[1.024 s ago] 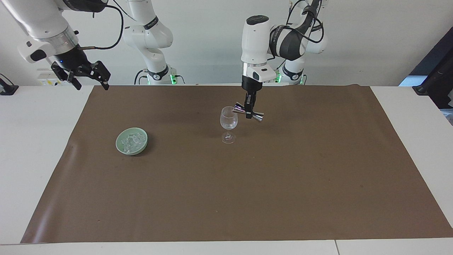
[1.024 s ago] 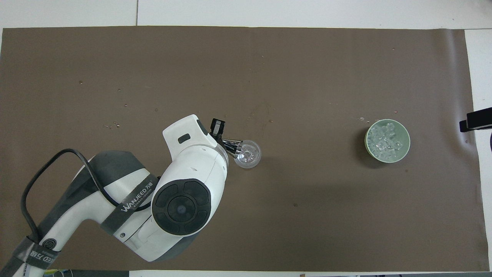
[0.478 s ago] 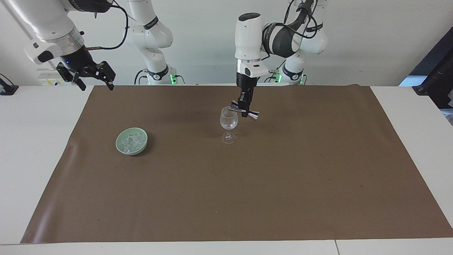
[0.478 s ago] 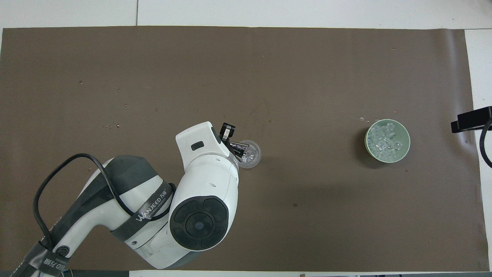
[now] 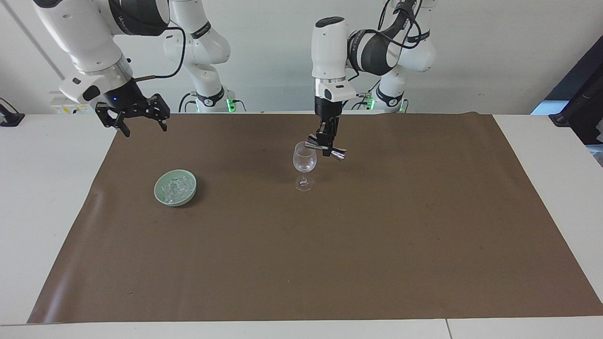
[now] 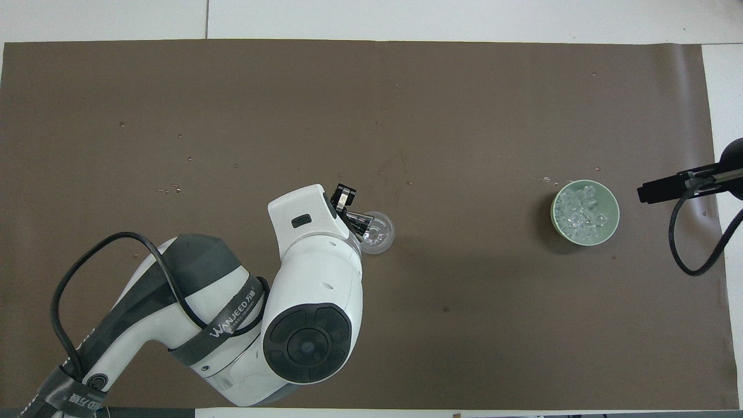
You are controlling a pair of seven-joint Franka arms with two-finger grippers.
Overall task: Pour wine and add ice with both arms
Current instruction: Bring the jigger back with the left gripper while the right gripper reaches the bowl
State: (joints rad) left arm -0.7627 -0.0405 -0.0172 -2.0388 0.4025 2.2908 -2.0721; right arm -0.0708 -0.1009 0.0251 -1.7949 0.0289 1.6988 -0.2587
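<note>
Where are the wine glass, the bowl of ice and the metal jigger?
wine glass [image 5: 305, 161], facing view, on the bowl of the glass.
green bowl [image 6: 612, 200], overhead view, on its bare inner wall.
ice [image 6: 580, 213], overhead view, on the heap of chunks.
jigger [image 5: 339, 154], facing view, on its cone outside the left pincer.

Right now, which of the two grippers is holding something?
The left gripper, shut on the metal jigger tipped at the wine glass rim. The right gripper hangs open and empty, up in the air near the bowl of ice.
</note>
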